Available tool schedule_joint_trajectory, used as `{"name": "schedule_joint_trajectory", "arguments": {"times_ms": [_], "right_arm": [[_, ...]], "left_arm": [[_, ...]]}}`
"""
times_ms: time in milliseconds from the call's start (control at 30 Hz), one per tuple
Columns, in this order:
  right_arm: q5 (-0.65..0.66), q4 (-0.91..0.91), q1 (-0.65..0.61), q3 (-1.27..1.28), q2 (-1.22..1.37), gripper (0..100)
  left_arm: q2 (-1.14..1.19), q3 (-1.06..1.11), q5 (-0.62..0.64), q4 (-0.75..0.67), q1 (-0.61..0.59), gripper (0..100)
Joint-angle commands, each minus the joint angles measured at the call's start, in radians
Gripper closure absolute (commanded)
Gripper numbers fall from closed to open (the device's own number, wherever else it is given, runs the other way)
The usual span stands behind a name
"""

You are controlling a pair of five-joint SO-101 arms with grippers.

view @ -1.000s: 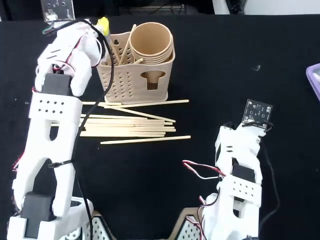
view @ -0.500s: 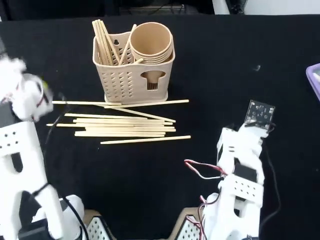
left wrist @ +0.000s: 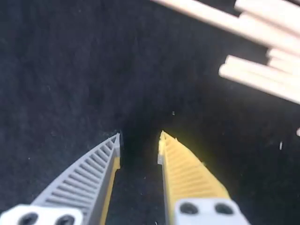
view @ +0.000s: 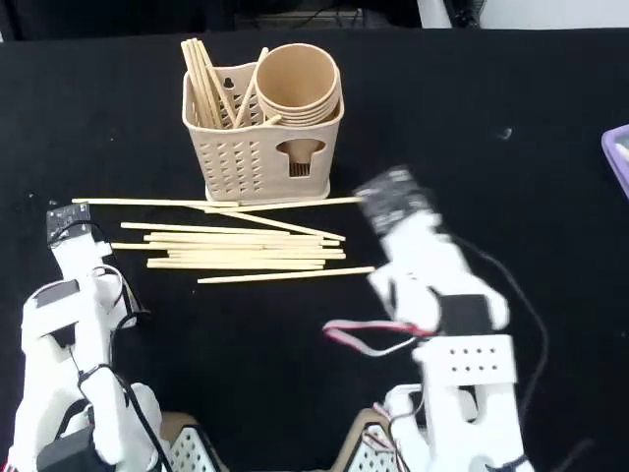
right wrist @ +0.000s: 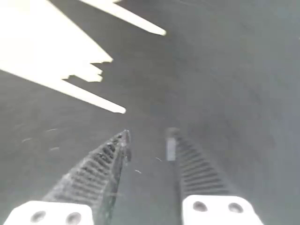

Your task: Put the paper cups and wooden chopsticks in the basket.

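Note:
The beige basket (view: 260, 162) stands at the back of the black table. It holds a stack of paper cups (view: 298, 84) and a bundle of wooden chopsticks (view: 203, 84). Several loose chopsticks (view: 246, 251) lie flat in front of it. My left arm (view: 74, 295) sits at the front left, by the left ends of that pile. Its gripper (left wrist: 138, 136) is open over bare cloth, with the chopsticks (left wrist: 262, 75) just beyond. My right arm (view: 423, 265) is by the pile's right ends. Its gripper (right wrist: 147, 133) is open and holds nothing, close to the chopstick tips (right wrist: 93, 96).
A purple object (view: 619, 157) pokes in at the right edge. Red and white wires (view: 359, 339) loop off the right arm near the front. Black cloth covers the whole table (view: 491, 118).
My left arm pulled back from the basket to the front left, leaving a bundle of chopsticks standing in it. My right arm swung left and forward toward the loose pile.

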Motion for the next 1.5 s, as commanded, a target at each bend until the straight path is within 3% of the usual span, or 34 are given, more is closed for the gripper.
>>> {"name": "schedule_joint_trajectory", "arguments": {"times_ms": [0, 167, 500, 667, 967, 1033, 1167, 1467], "right_arm": [[0.018, 0.002, -0.201, -0.021, -0.022, 80.0], [0.014, -0.075, -0.396, -0.002, 0.030, 83.2], [0.080, -0.255, -0.519, -0.111, 0.437, 83.5], [0.175, -0.299, -0.525, -0.214, 0.697, 83.5], [0.212, -0.298, -0.448, -0.443, 1.024, 83.6], [0.213, -0.296, -0.442, -0.455, 1.059, 85.0], [0.212, -0.296, -0.446, -0.453, 1.081, 99.3], [0.204, -0.212, -0.443, -0.450, 1.023, 98.8]], "left_arm": [[0.002, 0.004, -0.048, -0.026, -0.013, 86], [0.006, 0.027, -0.269, -0.032, -0.005, 86], [-0.006, 0.090, -0.184, -0.101, -0.041, 86], [-0.006, 0.090, -0.181, -0.112, -0.087, 86], [-0.006, 0.091, -0.181, -0.112, -0.087, 86], [-0.006, 0.091, -0.181, -0.112, -0.087, 86], [-0.006, 0.091, -0.181, -0.114, -0.087, 86], [-0.006, 0.091, -0.181, -0.115, -0.087, 86]]}}
